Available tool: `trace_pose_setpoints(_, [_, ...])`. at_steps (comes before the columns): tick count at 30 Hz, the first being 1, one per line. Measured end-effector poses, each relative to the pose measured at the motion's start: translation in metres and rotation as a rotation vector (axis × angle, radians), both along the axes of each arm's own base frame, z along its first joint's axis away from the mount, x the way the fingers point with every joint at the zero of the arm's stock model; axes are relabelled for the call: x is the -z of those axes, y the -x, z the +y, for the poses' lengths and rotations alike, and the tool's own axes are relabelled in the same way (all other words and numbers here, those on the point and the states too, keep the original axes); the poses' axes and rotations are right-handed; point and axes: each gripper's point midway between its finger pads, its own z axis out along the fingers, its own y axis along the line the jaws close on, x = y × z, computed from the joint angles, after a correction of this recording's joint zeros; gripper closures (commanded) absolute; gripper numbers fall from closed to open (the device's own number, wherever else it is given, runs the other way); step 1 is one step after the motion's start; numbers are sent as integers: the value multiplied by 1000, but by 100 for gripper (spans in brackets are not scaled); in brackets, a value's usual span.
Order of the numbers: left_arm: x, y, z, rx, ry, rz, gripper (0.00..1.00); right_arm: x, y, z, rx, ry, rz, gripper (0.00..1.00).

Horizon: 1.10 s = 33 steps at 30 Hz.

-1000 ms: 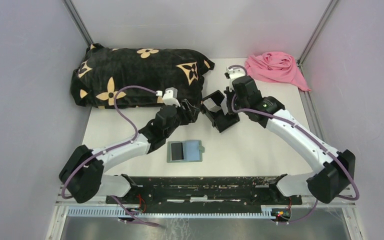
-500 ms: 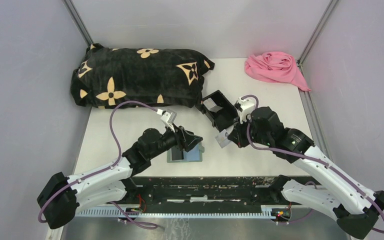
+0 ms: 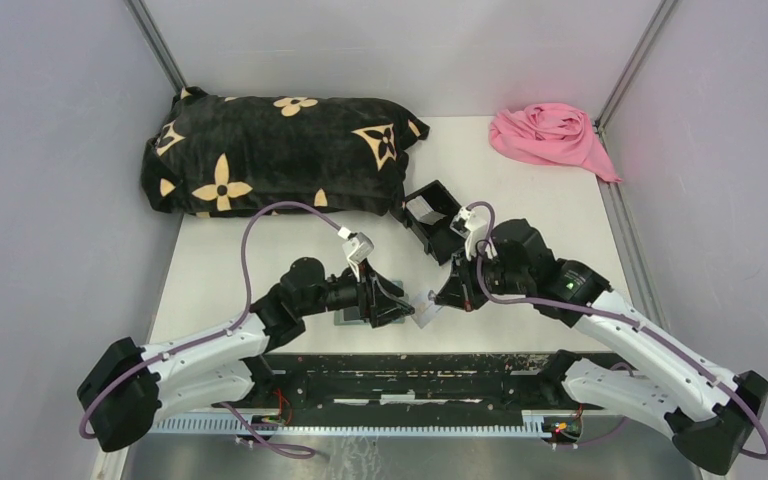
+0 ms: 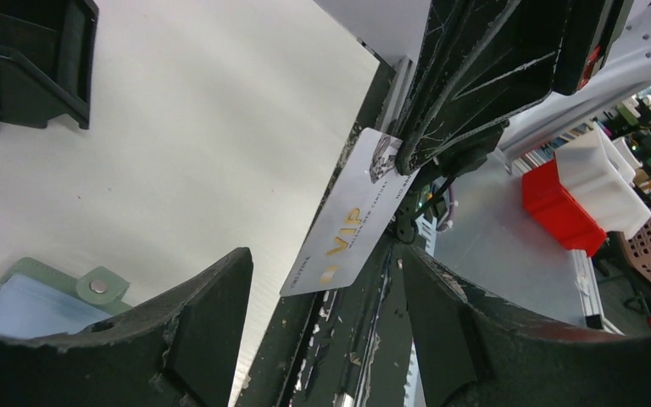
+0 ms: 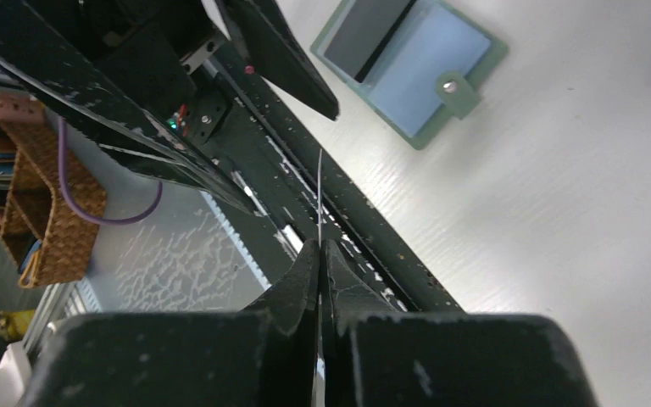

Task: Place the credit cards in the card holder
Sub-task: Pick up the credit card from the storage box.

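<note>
My right gripper [image 3: 443, 297] is shut on one whitish credit card [image 3: 424, 312] and holds it above the table, just right of the card holder. In the right wrist view the card [image 5: 319, 195] shows edge-on between my shut fingertips [image 5: 309, 254]. In the left wrist view the card [image 4: 347, 229] reads "VIP" and hangs between my open left gripper's [image 4: 324, 254] fingers without touching them. The sage-green card holder [image 5: 407, 68] lies open and flat. My left gripper [image 3: 392, 308] hovers over it and hides most of it in the top view [image 3: 343, 316].
A black open-topped box [image 3: 435, 222] stands behind the grippers. A black blanket with tan flowers [image 3: 270, 150] lies at the back left. A pink cloth [image 3: 550, 135] lies at the back right. A black rail [image 3: 410, 375] runs along the near table edge.
My right gripper has come away from the black box toward the near edge with a card in it. My left gripper has swung toward the near edge over the card holder, facing the card.
</note>
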Motion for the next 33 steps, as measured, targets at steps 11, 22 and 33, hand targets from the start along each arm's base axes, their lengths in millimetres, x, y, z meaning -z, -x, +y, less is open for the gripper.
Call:
trace_pose_setpoints(11, [13, 8, -7, 76, -26, 23, 38, 3, 6, 25, -87, -77, 85, 99])
trace_pose_setpoints(22, [8, 13, -8, 109, -6, 9, 51, 7, 6, 30, -109, -79, 107, 99])
trace_pose_setpoints(33, [3, 18, -1, 101, 22, -18, 71, 7, 9, 31, -123, -85, 116, 99])
